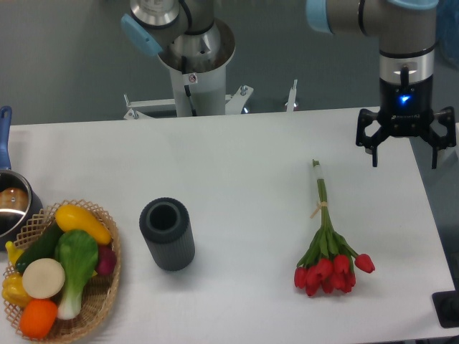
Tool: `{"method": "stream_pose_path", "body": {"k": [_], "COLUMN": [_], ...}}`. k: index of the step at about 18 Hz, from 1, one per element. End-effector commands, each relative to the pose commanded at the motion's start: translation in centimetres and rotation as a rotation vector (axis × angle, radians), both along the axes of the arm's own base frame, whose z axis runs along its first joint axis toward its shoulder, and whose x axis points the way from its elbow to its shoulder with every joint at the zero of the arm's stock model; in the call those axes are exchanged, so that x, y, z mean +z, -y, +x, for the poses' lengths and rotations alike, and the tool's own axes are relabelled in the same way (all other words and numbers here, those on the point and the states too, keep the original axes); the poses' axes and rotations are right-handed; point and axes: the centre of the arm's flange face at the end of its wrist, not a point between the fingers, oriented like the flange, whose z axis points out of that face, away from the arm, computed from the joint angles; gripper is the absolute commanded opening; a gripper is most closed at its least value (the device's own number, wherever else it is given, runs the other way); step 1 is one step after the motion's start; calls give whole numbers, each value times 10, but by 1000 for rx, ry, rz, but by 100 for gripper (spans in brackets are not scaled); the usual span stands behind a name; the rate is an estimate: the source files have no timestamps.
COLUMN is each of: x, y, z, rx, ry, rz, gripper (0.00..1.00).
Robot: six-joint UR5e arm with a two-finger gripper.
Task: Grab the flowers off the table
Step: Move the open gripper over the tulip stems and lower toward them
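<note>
The flowers (328, 244) lie flat on the white table (237, 158), right of centre. They are a bunch of red tulips with heads toward the front edge and green stems pointing back, tied by a pale band. My gripper (404, 159) hangs open above the table's far right edge, up and to the right of the stem ends, with nothing between its fingers.
A dark grey ribbed cylinder (167, 233) stands upright left of centre. A wicker basket (100, 301) of toy fruit and vegetables sits at the front left, with a pot (11, 208) behind it. The arm's base column (195, 72) rises at the back.
</note>
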Motion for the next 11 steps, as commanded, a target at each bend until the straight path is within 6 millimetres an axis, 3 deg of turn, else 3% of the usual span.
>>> {"method": "stream_pose_path", "body": {"k": [3,11], "x": [1,-28], "y": [0,2], "z": [1,15], "rx": [1,2], "ry": [0,57], "rz": [-1,-24], "gripper": [100,100]}}
